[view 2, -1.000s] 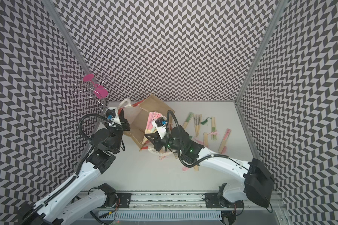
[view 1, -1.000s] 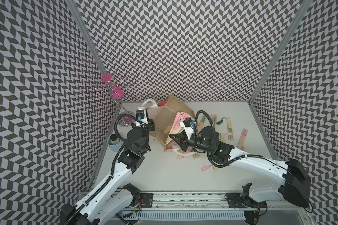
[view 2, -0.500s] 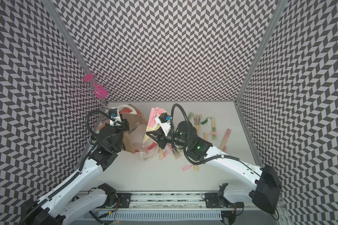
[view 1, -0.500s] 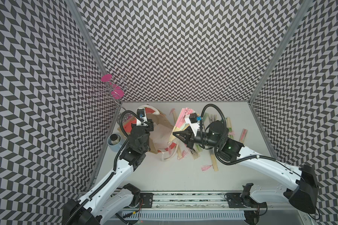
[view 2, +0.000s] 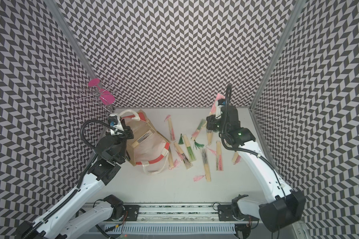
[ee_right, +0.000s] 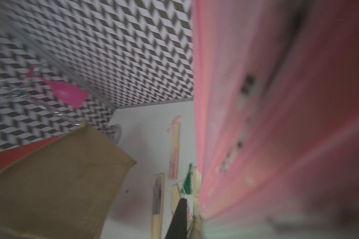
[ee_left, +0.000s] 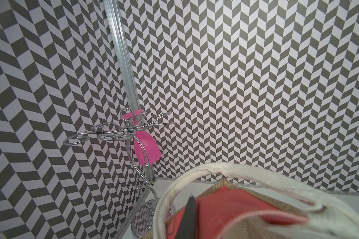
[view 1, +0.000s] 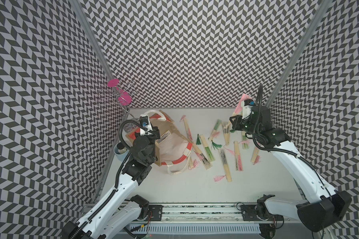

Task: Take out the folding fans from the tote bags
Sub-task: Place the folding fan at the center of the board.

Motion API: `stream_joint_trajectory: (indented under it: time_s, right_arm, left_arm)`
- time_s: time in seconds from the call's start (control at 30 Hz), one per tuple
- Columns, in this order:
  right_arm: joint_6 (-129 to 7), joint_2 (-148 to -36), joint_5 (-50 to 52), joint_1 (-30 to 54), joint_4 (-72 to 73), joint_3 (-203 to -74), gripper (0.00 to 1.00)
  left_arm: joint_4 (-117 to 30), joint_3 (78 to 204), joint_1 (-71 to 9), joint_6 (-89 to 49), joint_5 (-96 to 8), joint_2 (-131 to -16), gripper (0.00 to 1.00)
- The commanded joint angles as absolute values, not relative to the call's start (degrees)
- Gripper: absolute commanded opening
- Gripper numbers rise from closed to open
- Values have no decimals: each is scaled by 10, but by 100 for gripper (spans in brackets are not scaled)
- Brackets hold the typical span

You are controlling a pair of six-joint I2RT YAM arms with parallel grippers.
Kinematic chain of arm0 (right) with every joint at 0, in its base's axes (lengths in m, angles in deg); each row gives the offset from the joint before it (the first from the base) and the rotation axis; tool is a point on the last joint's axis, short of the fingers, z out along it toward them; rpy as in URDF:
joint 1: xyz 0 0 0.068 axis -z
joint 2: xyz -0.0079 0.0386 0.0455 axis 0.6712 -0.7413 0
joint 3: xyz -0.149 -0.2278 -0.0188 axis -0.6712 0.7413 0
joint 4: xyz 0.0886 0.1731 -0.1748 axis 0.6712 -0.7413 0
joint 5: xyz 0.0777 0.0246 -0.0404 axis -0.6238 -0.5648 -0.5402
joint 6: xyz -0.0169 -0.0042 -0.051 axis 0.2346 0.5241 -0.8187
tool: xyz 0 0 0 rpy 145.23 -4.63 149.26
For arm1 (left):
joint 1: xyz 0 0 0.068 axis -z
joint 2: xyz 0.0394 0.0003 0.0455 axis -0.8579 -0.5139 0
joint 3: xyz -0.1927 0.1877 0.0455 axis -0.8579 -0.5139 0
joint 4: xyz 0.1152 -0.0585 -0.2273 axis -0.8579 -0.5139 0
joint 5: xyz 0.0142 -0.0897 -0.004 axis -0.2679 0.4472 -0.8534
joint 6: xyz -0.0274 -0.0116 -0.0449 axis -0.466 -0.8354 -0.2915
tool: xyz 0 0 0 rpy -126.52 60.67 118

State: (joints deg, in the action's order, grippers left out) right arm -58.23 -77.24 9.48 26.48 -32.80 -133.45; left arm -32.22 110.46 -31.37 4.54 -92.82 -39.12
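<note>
The tan jute tote bag [view 1: 170, 148] lies on its side at the left of the table, its mouth toward the front right, shown in both top views [view 2: 147, 148]. My left gripper [ee_left: 192, 207] is shut on its red rim panel beside a cream handle [ee_left: 226, 171]. One folding fan [view 1: 163, 137] still shows inside the bag. Several closed folding fans [view 1: 224, 163] lie scattered right of the bag [view 2: 204, 163]. Raised at the back right, my right gripper [view 1: 235, 123] is shut on a partly spread pink fan [view 1: 241, 104], which fills the blurred right wrist view [ee_right: 278, 124].
A wire rack with pink glasses [view 1: 120, 97] stands in the back left corner. A grey-blue cup [view 1: 120, 150] sits by the left wall behind my left arm. Patterned walls close three sides. Bare table [view 1: 184, 192] lies between the fans and the front rail.
My right arm swung from the bag's mouth up to the back right, carrying the pink fan. Several fans already lay on the table. The bag settled back, still held by my left gripper.
</note>
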Motion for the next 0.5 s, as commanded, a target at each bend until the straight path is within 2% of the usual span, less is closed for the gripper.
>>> stream_joint_trajectory:
  time_s: [0.0,0.17,0.47]
  right_arm:
    - [-572,-786,157,295,-425,-1300,0]
    - [-560,-822,265,324,-469,-1246,0]
    - [-548,-856,274,377,-520,-1190,0]
  left_arm:
    - [-317,1133,-316,23,-901,-368,0]
    - [-333,1136,-315,14,-878,-355,0]
    - [-337,1139,-315,27,-864,-354,0]
